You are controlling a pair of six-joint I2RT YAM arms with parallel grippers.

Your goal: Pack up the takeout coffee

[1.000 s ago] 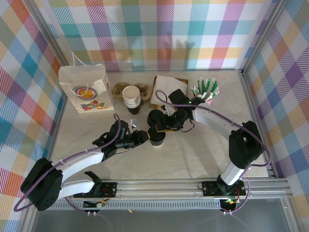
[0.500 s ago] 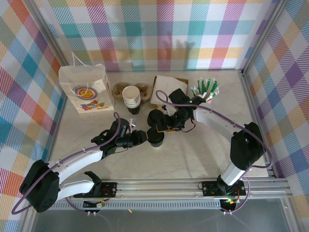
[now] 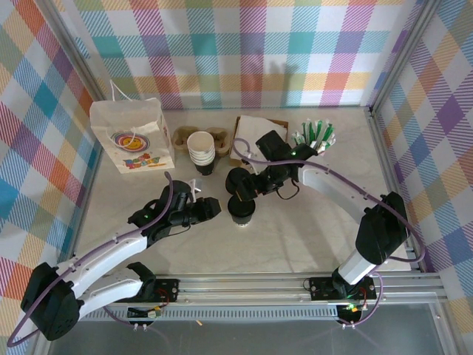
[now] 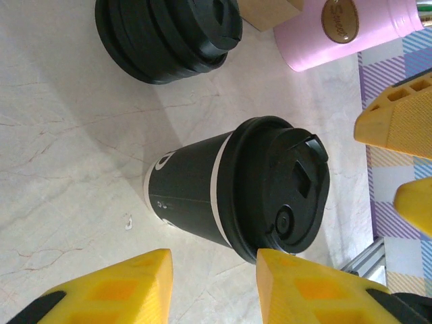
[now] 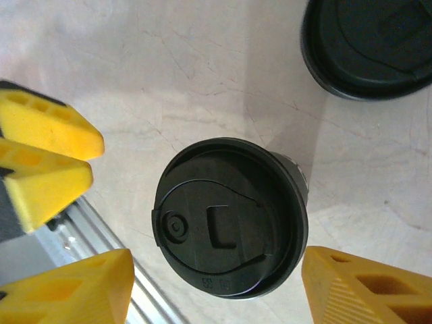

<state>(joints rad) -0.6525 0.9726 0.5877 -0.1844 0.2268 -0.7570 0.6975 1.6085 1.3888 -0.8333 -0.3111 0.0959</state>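
The takeout coffee [image 3: 241, 210] stands upright mid-table, a dark paper cup [image 4: 192, 189] under a round black lid [image 5: 229, 216]. My left gripper [image 3: 208, 208] sits just left of it, open. In the left wrist view its yellow fingers [image 4: 115, 287] stop short of the cup wall, with bare table between them. My right gripper [image 3: 248, 194] hovers over the cup from behind, also open. Its fingertips [image 5: 368, 290] stand wide on either side of the lid without touching it. Nothing is held.
A stack of black lids [image 3: 238, 180] lies just behind the cup. A white paper bag [image 3: 133, 137] stands at the back left. Further right are lidless cups [image 3: 201, 151], a cardboard carrier [image 3: 219, 135], a napkin box [image 3: 255, 132] and a pink cup of sticks [image 3: 316, 140].
My left gripper has opened a little more and drawn back to the left. My right gripper's jaws have widened and lifted off the lid. The cup stays put.
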